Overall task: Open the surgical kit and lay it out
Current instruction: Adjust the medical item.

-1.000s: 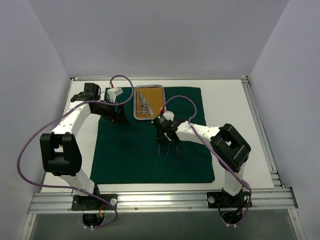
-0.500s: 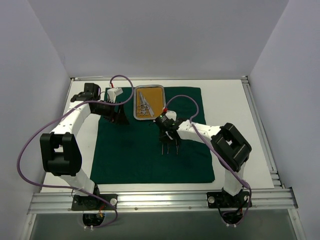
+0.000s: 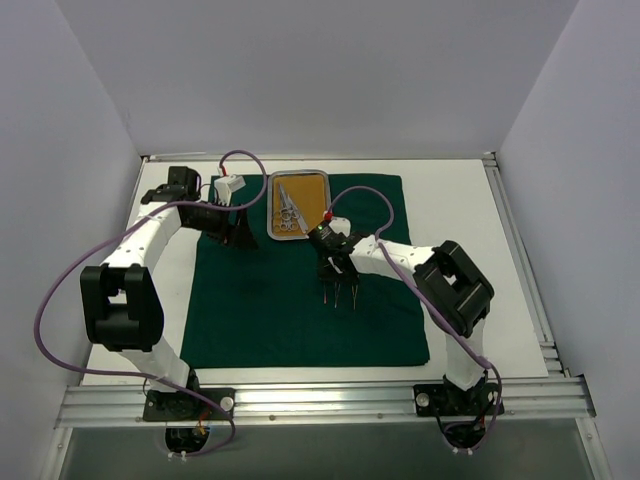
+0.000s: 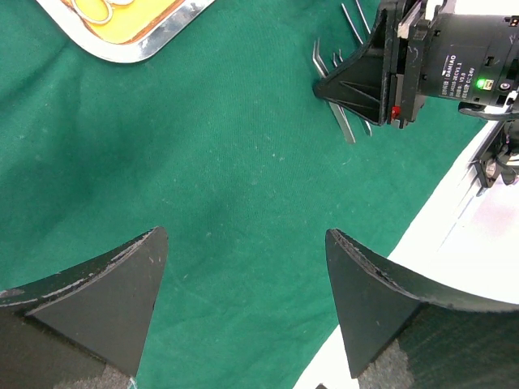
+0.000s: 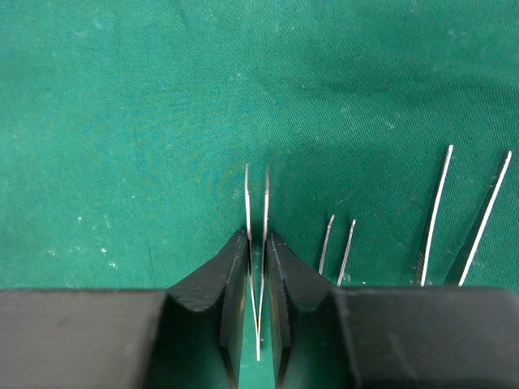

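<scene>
The dark green cloth wrap [image 3: 300,320] lies spread flat on the table. The steel tray [image 3: 272,212] stands at its far edge with scissor-handled instruments [image 3: 288,210] inside. My right gripper [image 5: 257,235] rests low over the cloth's middle, its jaws only slightly apart, shut on thin silver tweezers [image 5: 256,203] whose two arms touch the pads. Beside it lie a short pair of tweezers [image 5: 336,243] and a longer pair [image 5: 462,219]. My left gripper [image 4: 243,235] hangs open over bare cloth near the tray's left corner [image 4: 138,49], holding nothing.
The cloth's edge and the white table [image 4: 454,267] show at the right of the left wrist view. A white connector block [image 3: 230,187] sits left of the tray. The right gripper's body [image 4: 438,57] is in the left wrist view.
My right gripper has shifted a little right with its tweezers, bringing them close beside the two pairs on the cloth. Its jaws have loosened slightly. The left arm has not moved.
</scene>
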Robot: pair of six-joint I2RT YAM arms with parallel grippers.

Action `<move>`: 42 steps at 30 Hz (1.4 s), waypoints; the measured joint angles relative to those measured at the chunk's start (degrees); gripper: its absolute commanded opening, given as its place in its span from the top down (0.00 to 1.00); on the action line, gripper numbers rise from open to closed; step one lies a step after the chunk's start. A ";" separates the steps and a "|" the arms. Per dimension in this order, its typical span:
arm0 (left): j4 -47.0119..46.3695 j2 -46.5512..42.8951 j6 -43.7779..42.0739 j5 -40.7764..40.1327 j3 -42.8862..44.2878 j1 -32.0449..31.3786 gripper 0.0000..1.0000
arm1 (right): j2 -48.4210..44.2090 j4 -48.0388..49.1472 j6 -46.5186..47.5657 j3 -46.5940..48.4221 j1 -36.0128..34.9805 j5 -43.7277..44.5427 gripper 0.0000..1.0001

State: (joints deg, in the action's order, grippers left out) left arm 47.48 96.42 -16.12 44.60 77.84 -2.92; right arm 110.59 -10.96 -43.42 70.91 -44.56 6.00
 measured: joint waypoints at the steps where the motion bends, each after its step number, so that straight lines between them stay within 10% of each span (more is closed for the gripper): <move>1: 0.02 0.02 0.00 0.09 0.00 0.00 0.12 | 0.00 0.02 0.02 0.00 0.00 0.00 0.85; 15: 0.02 0.04 0.00 0.33 0.00 0.04 0.12 | 0.00 0.55 0.02 0.00 0.00 0.00 0.73; 26: 0.02 0.07 0.00 0.44 0.00 0.04 0.12 | 0.00 0.79 0.22 -0.11 0.02 0.00 0.99; 42: 6.29 0.07 -8.00 6.75 2.78 -0.24 0.32 | -19.21 14.62 8.63 -10.69 0.39 -4.28 1.00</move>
State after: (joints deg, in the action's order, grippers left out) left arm 53.78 96.49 -24.12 51.35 80.62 -3.16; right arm 91.37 3.66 -34.79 60.23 -44.16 1.72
